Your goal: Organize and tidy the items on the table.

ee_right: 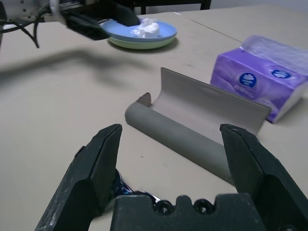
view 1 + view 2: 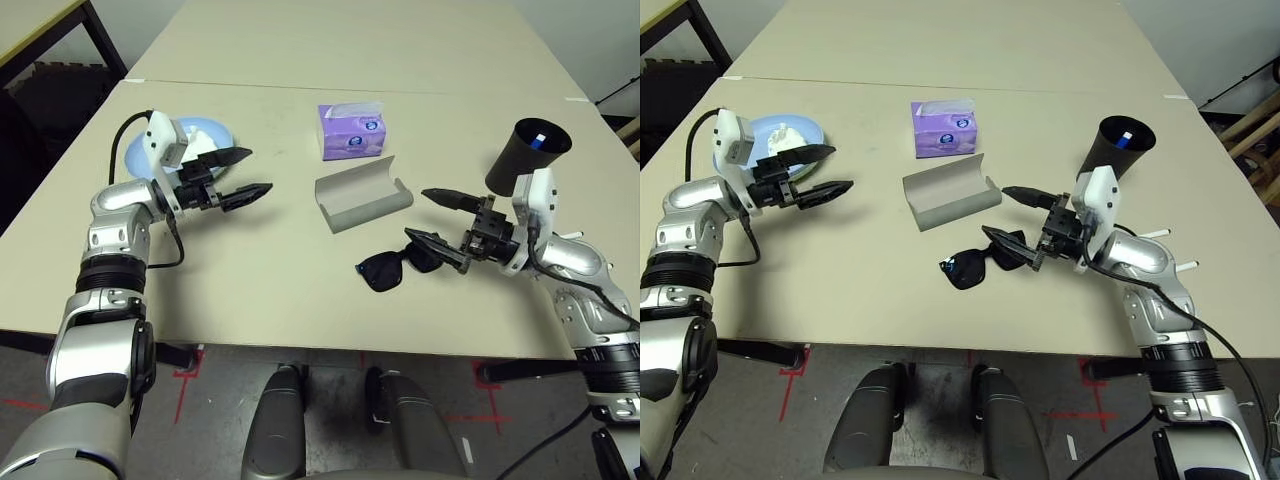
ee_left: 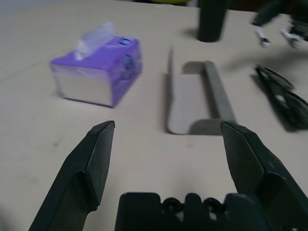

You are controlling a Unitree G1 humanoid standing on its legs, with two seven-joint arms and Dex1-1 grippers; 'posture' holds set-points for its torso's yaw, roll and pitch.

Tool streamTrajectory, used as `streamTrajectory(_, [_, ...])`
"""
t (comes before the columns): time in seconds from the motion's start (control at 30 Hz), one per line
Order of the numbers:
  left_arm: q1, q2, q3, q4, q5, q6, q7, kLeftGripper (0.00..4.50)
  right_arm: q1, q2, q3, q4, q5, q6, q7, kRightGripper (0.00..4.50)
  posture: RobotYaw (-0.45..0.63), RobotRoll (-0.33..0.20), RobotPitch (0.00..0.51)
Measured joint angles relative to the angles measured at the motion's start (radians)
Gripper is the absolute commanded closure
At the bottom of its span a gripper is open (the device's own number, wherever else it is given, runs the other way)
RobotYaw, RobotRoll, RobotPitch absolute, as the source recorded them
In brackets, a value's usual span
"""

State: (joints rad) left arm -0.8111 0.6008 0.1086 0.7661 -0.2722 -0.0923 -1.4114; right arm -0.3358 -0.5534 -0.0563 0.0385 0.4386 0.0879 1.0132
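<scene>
A light blue plate (image 2: 812, 130) rests on a pale green one (image 1: 126, 44) at the table's left, with crumpled white tissue (image 1: 146, 27) on it. My left gripper (image 2: 258, 170) hovers open just right of the plates, holding nothing. The grey glasses case (image 2: 362, 195) lies open in the middle. The black sunglasses (image 2: 385, 268) sit in front of it. My right gripper (image 2: 417, 214) stands open over their right end, its lower finger above the frame; its jaws hold nothing.
A purple tissue box (image 2: 351, 131) stands behind the case. A black cup (image 2: 527, 152) with something blue and white inside stands at the right, behind my right wrist. The beige table (image 2: 250, 290) has bare surface along its front edge.
</scene>
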Motion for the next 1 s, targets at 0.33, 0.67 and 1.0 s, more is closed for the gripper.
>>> streamTrajectory(0.33, [0.030, -0.031, -0.050, -0.015, -0.004, -0.038, -0.117, 0.02, -0.046, -0.057, 0.002, -0.004, -0.002, 0.013, 0.049, 0.00, 0.11, 0.000, 0.240])
streamTrajectory(0.67, [0.059, -0.053, -0.070, -0.076, -0.009, -0.061, -0.143, 0.02, -0.135, -0.194, 0.130, -0.235, -0.096, 0.271, 0.038, 0.00, 0.11, 0.000, 0.246])
streamTrajectory(1.0, [0.066, -0.071, -0.082, -0.087, -0.010, -0.077, -0.131, 0.02, -0.292, -0.344, 0.359, -0.353, -0.299, 0.474, 0.078, 0.00, 0.15, 0.000, 0.239])
